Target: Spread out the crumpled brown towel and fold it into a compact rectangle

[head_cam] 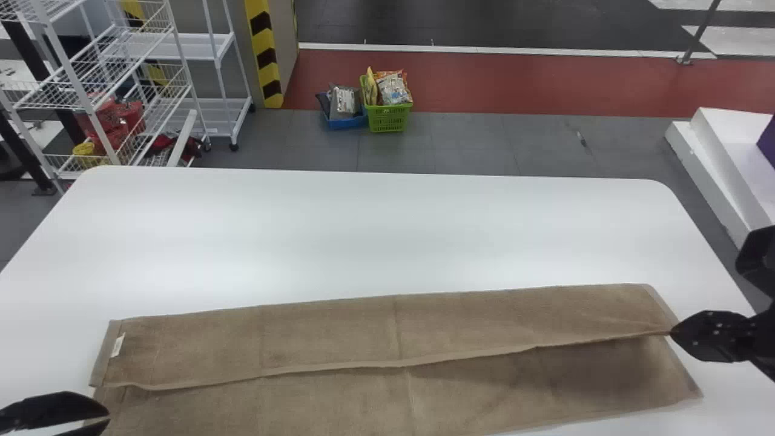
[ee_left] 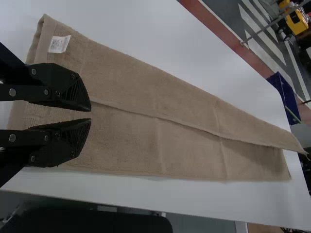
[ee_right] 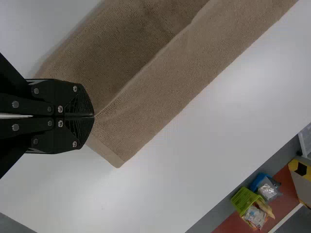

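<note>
Towel lies lengthwise on the near part of the tabletop, spread flat and partly doubled over, with the robot facing twelve o'clock. From the head view, the right gripper is at four o'clock, its fingers closed on the end of the flap's hem; the left gripper is at eight, fingers nearly shut. If the right side pulls alone, I'd expect the flap to skew, since its other end is loose and the hem already runs wavy.

By the left wrist view, the fingers stand nearly shut near the labelled end, gripping nothing. Closing there could bunch both layers, or miss the edge altogether.

The right wrist view gives a pinch right at the hem's tip, so little cloth is caught; a brisk tug might slip it free or drag the underlayer crooked.
</note>
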Robot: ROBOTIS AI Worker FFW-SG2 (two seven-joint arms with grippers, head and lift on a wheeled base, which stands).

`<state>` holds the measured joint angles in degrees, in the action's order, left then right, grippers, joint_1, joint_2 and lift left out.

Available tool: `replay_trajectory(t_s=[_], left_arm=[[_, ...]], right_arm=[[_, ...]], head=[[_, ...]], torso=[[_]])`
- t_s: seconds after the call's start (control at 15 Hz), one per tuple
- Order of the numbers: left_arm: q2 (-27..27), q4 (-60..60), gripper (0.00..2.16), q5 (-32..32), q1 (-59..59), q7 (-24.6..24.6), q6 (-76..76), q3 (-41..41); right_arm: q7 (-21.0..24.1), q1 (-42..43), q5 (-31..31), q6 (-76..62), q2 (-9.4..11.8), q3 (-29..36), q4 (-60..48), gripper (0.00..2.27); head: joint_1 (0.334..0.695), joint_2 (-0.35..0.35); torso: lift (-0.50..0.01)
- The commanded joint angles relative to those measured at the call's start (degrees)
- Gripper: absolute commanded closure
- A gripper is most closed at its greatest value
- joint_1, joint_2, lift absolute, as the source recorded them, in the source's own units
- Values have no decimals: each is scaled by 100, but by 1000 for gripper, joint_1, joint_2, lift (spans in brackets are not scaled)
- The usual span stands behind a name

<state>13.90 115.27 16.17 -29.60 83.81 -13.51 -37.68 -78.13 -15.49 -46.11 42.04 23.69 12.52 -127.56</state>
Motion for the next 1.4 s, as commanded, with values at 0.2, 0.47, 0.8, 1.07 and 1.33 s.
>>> replay_trajectory(t_s=[0.2,0.47,0.8,1.07,1.33], left_arm=[[-28,39,971,-35,-64,126,-77,-12],[-72,39,826,-193,-55,-252,-42,-12],[-98,48,620,-333,-2,-296,-24,-29],[-107,48,620,-412,7,-392,-24,-21],[-142,39,522,-650,24,-586,-24,-38]], right_arm=[[-19,-226,-118,-218,66,58,30,1217],[-19,-191,-610,-341,48,-153,302,1214],[-19,-156,-1085,-464,-31,-250,451,1193],[-19,-200,-1067,-130,-181,-250,399,218],[-19,38,23,503,-295,647,197,73]], head=[[695,-31],[695,-46],[695,-64],[695,-71],[695,-84]], torso=[[-127],[-127],[-127],[-127],[-127]])
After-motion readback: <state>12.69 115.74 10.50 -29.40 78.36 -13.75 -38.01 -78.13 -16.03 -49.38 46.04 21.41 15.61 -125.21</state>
